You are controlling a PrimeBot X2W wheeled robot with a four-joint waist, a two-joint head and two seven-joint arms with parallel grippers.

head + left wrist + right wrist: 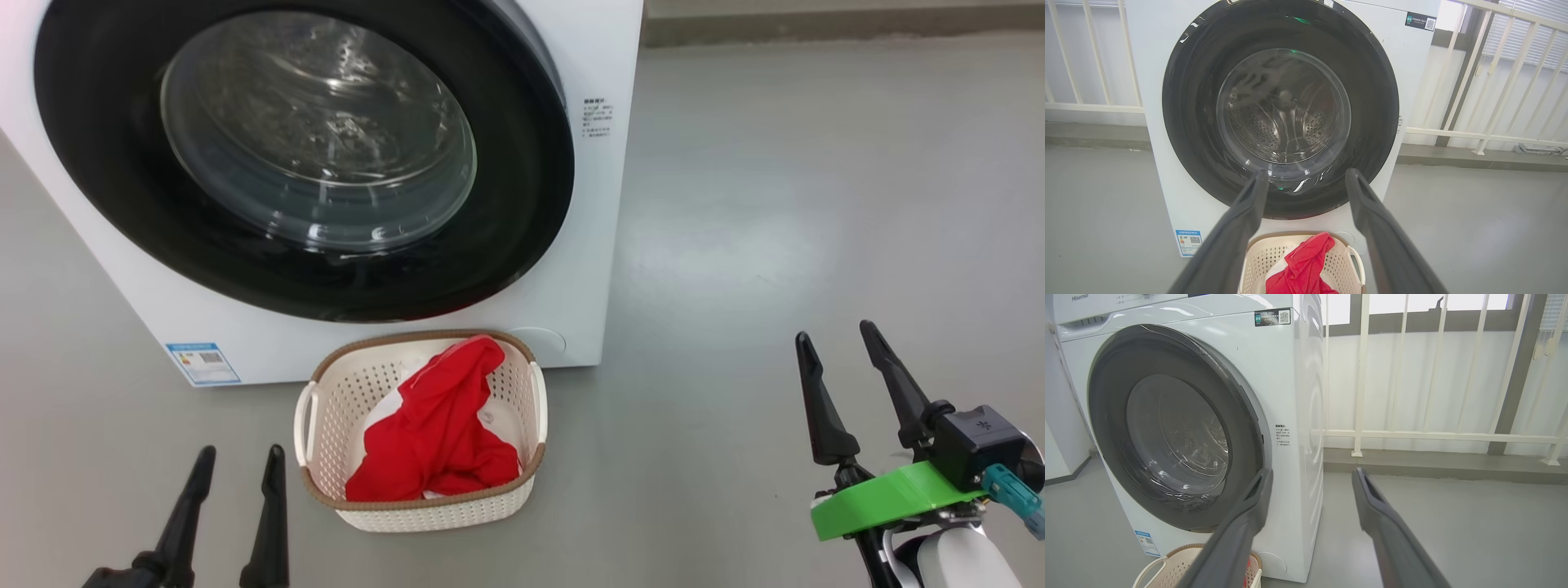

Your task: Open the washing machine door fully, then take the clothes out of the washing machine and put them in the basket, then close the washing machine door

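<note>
The white washing machine [588, 245] [1412, 73] [1274, 375] stands on the floor with its black-rimmed door [106, 163] [1372, 102] [1106, 416] shut flat against the front. Through the glass I see the steel drum with no clothes showing in it. The cream basket [343, 392] [1257, 253] [1167, 563] sits right before the machine and holds red clothes [441, 425] [1306, 265] over something white. My left gripper [239, 461] [1306, 175] hangs open left of the basket. My right gripper [837, 335] [1310, 475] is open far to the right, over bare floor.
Grey floor [775, 204] spreads to the right of the machine. A white railing [1412, 435] on a low kerb runs behind and beside it. A blue label [202, 363] sits at the machine's lower left corner.
</note>
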